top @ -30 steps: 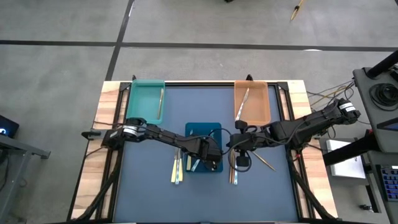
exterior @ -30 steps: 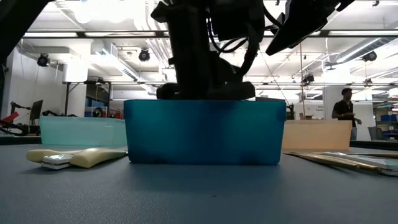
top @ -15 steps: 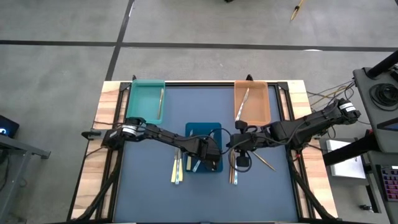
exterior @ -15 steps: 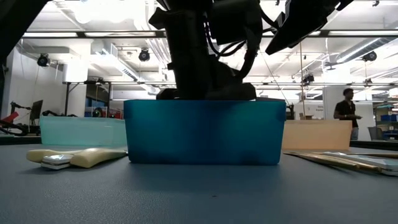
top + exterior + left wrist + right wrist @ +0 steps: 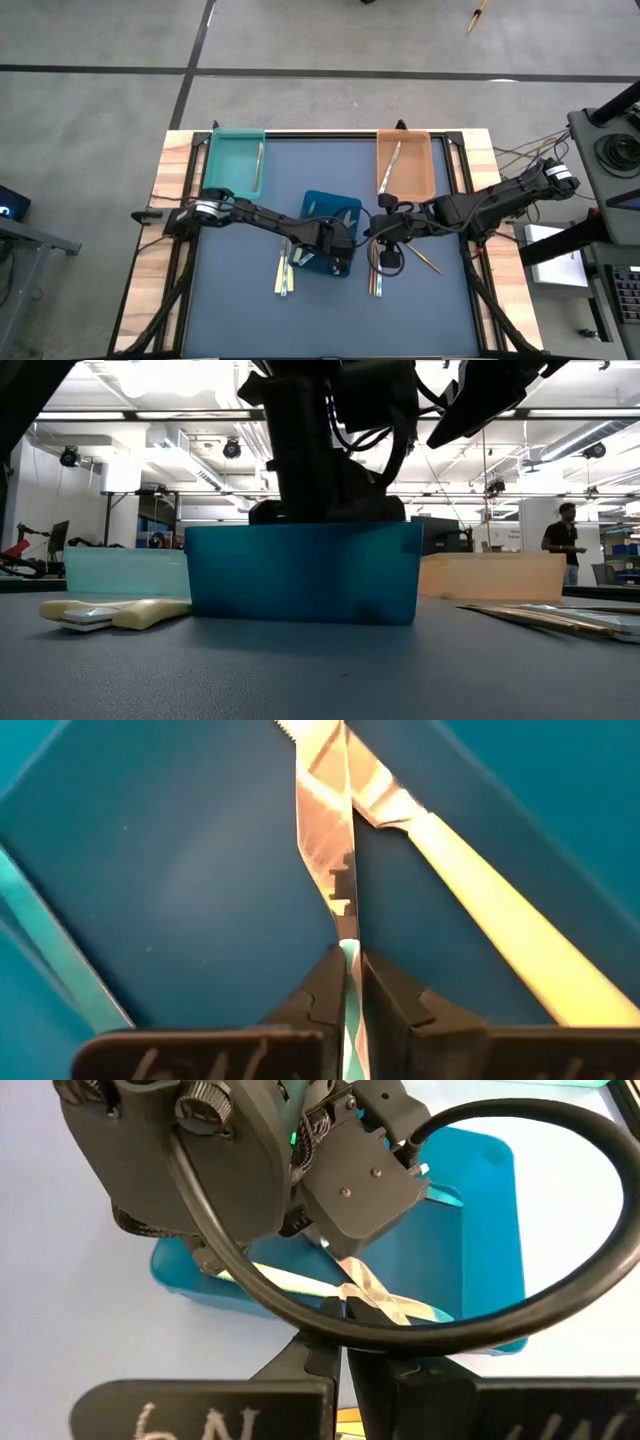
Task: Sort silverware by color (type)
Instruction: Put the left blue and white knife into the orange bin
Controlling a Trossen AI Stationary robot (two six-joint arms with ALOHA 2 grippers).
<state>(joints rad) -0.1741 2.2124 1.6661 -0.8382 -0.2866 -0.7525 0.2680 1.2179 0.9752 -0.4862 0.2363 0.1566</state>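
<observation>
1. The high view alone shows the whole layout: a teal tray [image 5: 238, 163] at the table's far left, an orange tray [image 5: 405, 164] at the far right, and a blue tray [image 5: 330, 232] in the middle, sitting skewed to the table edges.
2. The left gripper [image 5: 338, 257] reaches down inside the blue tray. Only the left wrist view shows its grip: the fingers [image 5: 322, 992] are clamped on the pale-blue handle of a knife [image 5: 328, 830], whose blade runs forward over the tray floor.
3. That wrist view also shows a cream-handled utensil [image 5: 500, 925] lying in the blue tray, its metal end crossing right by the knife blade.
4. The right gripper [image 5: 388, 256] sits just beside the blue tray's right edge, with its fingers pressed together and holding nothing. Its wrist view looks across at the left arm's wrist and the crossed utensils in the tray.
5. The high view shows 1 utensil in the teal tray [image 5: 259, 163] and 1 in the orange tray [image 5: 391, 165].
6. Loose silverware lies on the mat: a small group left of the blue tray [image 5: 285, 270], another by the right gripper [image 5: 375, 280], and 1 gold-tan piece [image 5: 426, 260] farther right.
7. The low view shows the cream handles [image 5: 140, 612] lying flat just beside the blue tray's wall.
8. The 2 grippers are close together at the table's centre; the near part of the mat and the stretch between the teal and orange trays are open.
</observation>
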